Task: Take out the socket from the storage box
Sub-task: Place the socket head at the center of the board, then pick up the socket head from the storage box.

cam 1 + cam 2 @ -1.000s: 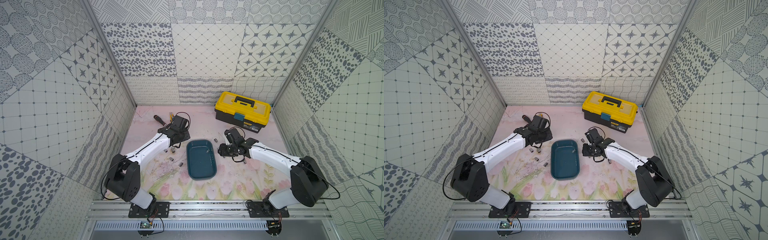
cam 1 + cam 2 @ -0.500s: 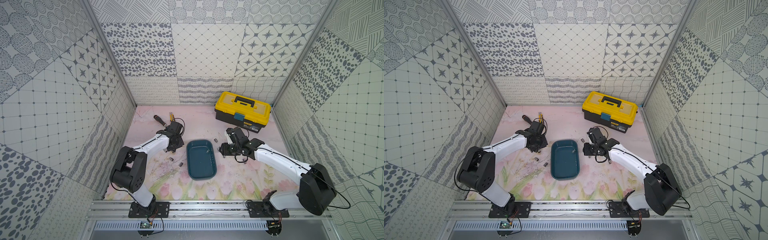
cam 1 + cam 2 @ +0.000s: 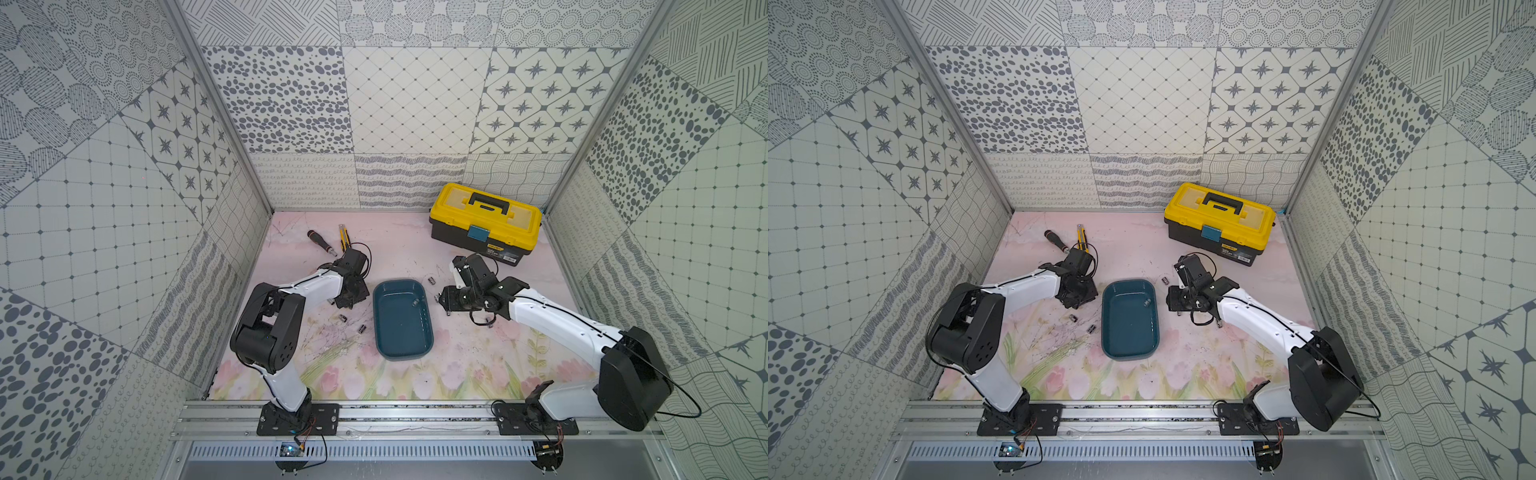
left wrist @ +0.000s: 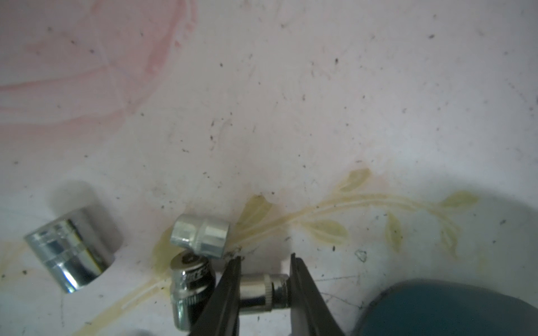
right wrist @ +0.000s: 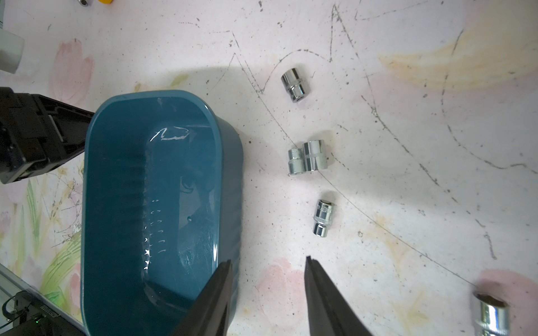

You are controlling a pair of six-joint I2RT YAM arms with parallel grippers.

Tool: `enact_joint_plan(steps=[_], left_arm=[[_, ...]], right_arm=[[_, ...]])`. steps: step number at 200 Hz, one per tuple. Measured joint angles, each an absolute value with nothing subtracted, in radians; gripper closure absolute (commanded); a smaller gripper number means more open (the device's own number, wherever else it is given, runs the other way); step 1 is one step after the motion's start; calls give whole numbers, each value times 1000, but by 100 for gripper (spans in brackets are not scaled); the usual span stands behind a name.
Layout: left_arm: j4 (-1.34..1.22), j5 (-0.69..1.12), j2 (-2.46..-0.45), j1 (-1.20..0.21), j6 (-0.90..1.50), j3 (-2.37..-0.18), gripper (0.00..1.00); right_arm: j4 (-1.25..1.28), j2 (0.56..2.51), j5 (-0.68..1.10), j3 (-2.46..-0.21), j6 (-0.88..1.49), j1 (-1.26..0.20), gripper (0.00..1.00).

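Shows the left gripper (image 4: 265, 259) clenched on a gripped socket (image 4: 262, 292), small and chrome, pinched end to end, long axis running from jaw to jaw and level with the floral mat (image 4: 291, 101). Places this socket outside the storage box (image 4: 451, 308), just beside the wall facing the left arm and low over the mat; cannot tell from the left wrist view whether touching. Note the loose sockets (image 4: 201, 235), three in all, close by on the side away from the box, the nearest almost against one finger. Judged step: setting down the gripped socket, calling only for a parting of the jaws, with more free room toward the box than toward the loose three.

Shows the right gripper (image 5: 268, 260) released and empty, one finger over the box rim, its mate over bare mat. Finds, in both top views, a boxed socket (image 3: 414, 304) lying inside the storage box against the wall facing the right arm, toward the far end. Puts that socket just across the rim from the right gripper and across the whole box floor from the left; hence the nearer arm, the right. Calls, by this reading, for a short reach inward over the rim and down, not a long crossing.
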State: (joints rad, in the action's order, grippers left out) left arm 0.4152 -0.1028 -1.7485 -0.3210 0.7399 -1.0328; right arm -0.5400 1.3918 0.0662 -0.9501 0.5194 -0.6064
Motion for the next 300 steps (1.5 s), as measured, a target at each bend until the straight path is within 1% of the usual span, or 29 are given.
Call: enact_joint_plan(steps=[14, 59, 78, 124, 189, 245, 300], left_arm=[[409, -100, -1750, -321, 740, -1031, 70], [389, -90, -1752, -321, 740, -1028, 54], [385, -90, -1744, -321, 745, -1024, 50], [388, -91, -1684, -321, 747, -1021, 49], [445, -101, -1566, -336, 719, -1078, 47], [464, -54, -1492, -439, 604, -1127, 47], [436, 64, -1517, -561, 474, -1111, 47]], right_arm=[[-540, 1392, 66, -950, 520, -606, 54], [-540, 1392, 62, -949, 520, -606, 54], [-540, 1392, 59, -949, 520, -606, 54], [-540, 1392, 59, -946, 520, -606, 54], [-539, 1392, 59, -946, 520, -606, 54], [-537, 1392, 59, -942, 520, -606, 54], [-533, 1392, 59, -937, 520, -606, 54]])
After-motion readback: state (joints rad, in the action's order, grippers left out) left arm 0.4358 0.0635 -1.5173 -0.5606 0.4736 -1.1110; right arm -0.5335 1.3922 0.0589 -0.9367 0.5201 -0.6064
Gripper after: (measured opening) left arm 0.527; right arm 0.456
